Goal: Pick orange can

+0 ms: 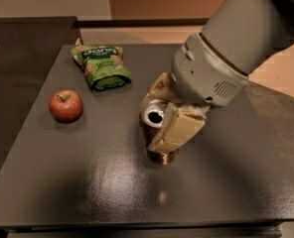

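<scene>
The orange can (156, 118) is upright above the middle of the dark table (87, 182), its silver top with tab facing up. My gripper (162, 110) is shut on the can: one beige finger lies across its near right side, the other behind it at the far side. The can's brownish lower body (162, 155) shows below the finger. Its base is off the table. The grey arm comes in from the upper right.
A red apple (65, 105) sits at the left of the table. A green snack bag (100, 66) lies at the back left. A second dark surface (18, 58) adjoins on the left. The table's front edge runs along the bottom.
</scene>
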